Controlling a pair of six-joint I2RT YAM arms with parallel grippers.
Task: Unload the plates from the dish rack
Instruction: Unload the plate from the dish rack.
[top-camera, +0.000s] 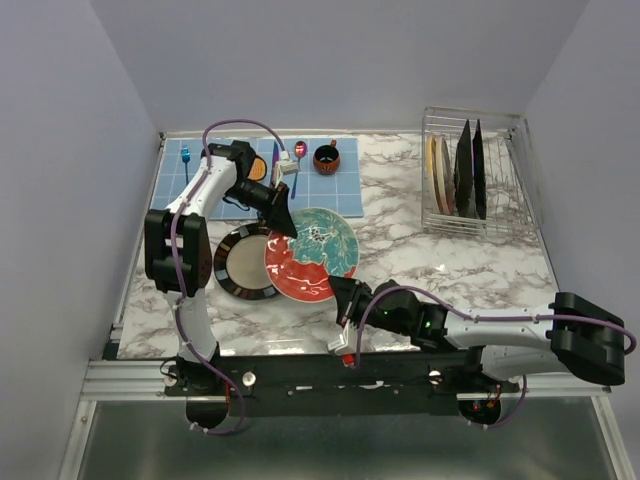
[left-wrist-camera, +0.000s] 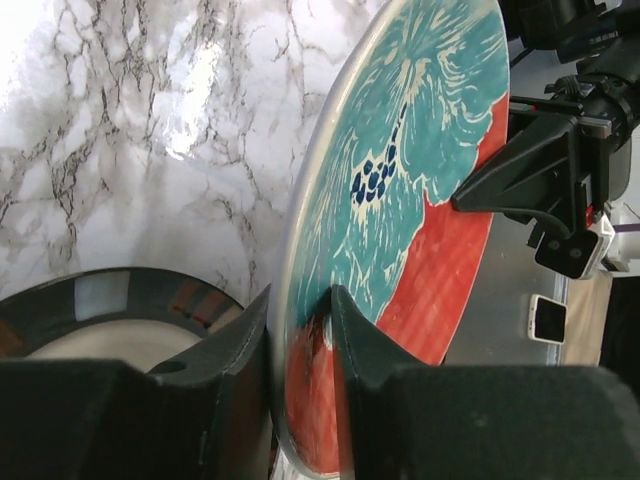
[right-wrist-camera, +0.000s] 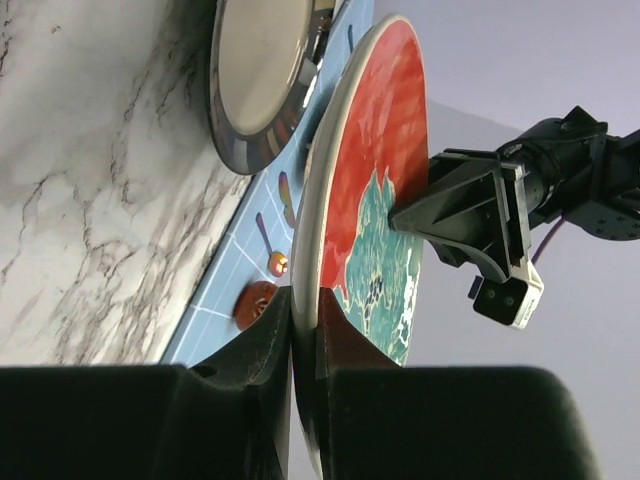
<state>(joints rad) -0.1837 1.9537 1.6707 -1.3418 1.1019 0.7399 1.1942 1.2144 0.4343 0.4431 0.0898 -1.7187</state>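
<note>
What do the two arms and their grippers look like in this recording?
Both the left arm and right arm have white links between bulky black joints, each trailed by a loose purple cable. The left gripper and right gripper are matte black with wedge-shaped jaws, and each wrist carries a small white box.

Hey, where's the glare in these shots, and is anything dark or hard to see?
Left wrist view: white glare blows out part of the marble table, and the near fingers are dark with little detail. Right wrist view: bright reflections on the rim of the black-rimmed plate; the red plate looks sharp. Top view: even, soft light, no strong glare.
</note>
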